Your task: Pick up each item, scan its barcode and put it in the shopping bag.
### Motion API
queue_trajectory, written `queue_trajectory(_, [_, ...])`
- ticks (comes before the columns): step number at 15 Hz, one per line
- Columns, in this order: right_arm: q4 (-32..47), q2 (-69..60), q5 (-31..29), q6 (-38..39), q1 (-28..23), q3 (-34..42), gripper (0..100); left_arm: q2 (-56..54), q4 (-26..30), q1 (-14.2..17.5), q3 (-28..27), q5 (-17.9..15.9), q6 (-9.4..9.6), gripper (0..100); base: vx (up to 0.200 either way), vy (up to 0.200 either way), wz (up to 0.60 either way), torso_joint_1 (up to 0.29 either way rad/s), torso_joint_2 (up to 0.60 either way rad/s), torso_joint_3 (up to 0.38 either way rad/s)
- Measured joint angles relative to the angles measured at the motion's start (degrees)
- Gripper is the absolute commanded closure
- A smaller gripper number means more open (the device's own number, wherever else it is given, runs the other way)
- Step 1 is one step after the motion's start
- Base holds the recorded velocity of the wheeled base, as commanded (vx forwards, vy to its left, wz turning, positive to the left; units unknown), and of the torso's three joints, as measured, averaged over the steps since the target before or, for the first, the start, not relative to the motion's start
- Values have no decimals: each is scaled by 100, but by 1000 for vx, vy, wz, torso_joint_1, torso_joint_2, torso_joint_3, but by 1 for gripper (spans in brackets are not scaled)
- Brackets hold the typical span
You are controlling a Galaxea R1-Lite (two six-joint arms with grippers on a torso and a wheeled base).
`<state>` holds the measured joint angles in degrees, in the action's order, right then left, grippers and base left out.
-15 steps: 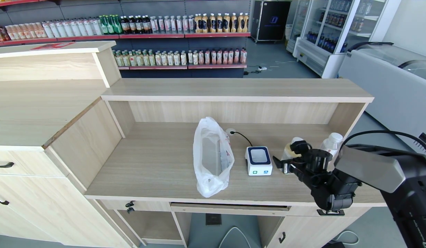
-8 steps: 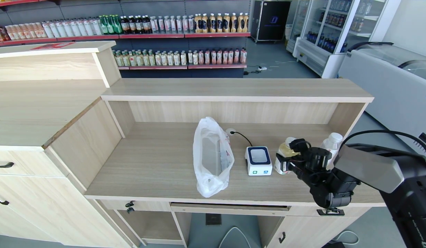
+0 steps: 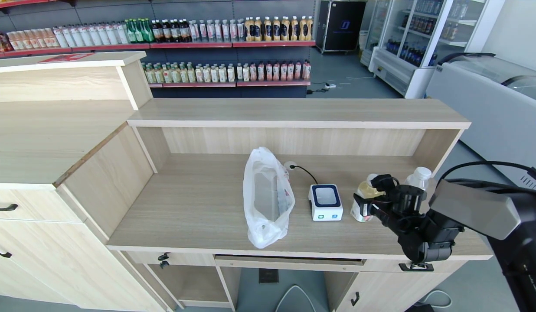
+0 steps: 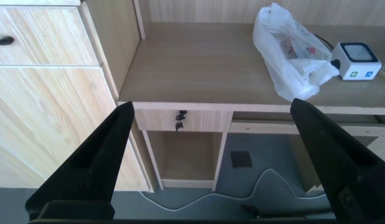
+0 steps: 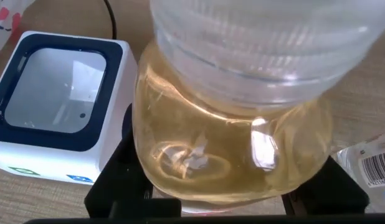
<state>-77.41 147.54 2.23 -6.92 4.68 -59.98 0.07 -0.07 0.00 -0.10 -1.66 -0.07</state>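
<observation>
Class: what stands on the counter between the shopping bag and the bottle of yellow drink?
The white barcode scanner stands between the shopping bag and the bottle, as the head view shows.

The scanner point(image 3: 325, 202) is parked on the counter point(image 3: 194, 208). The shopping bag point(image 3: 267, 197) is set just to its left. A bottle point(image 3: 362, 195) is clamped in the right gripper point(image 3: 367, 207) just to its right. A second bottle point(image 3: 417, 178) is placed farther right, slightly behind.

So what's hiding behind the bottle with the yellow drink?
A clear bottle with a white cap stands behind the yellow drink bottle. The right gripper covers most of its body, so I can't tell what's in it.
</observation>
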Motion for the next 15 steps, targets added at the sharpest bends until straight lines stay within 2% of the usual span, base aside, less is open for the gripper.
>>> queue_trajectory(5, [219, -503, 310, 202, -83, 299, 100, 0, 0, 0, 0, 0, 0, 0, 0, 0, 0, 0, 0, 0])
queue_trajectory(9, [1211, -1554, 736, 900, -67, 422, 100, 0, 0, 0, 0, 0, 0, 0, 0, 0, 0, 0, 0, 0])
queue_trajectory(12, [2153, -2935, 1479, 1576, -85, 800, 100, 0, 0, 0, 0, 0, 0, 0, 0, 0, 0, 0, 0, 0])
queue_trajectory(15, [2703, -4459, 2744, 2186, -83, 1387, 100, 0, 0, -2, 0, 0, 0, 0, 0, 0, 0, 0, 0, 0])
